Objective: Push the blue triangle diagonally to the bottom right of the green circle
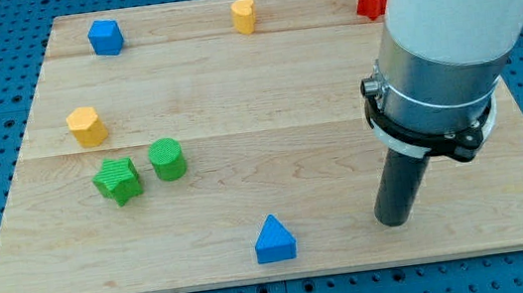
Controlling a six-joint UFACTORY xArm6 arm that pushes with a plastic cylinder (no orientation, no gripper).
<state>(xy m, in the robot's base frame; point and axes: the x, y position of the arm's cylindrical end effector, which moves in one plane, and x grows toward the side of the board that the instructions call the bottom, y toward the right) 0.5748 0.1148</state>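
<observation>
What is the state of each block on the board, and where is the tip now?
blue triangle: flat near the view's bottom edge, untouched.
green circle: upright, close beside the green star.
yellow blocks and: standing alone.
blue block: alone at the view's top left.
red block: partly hidden by the arm.
my tip: on the board, right of the blue triangle, apart from it.

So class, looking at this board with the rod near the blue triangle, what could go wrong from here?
1. The blue triangle lies close to the board's bottom edge; a downward nudge could send it off.
2. My tip stands at the triangle's right, so a straight push would drive it left, not up towards the green circle.
3. An overshoot could knock the circle or the green star beside it.
</observation>
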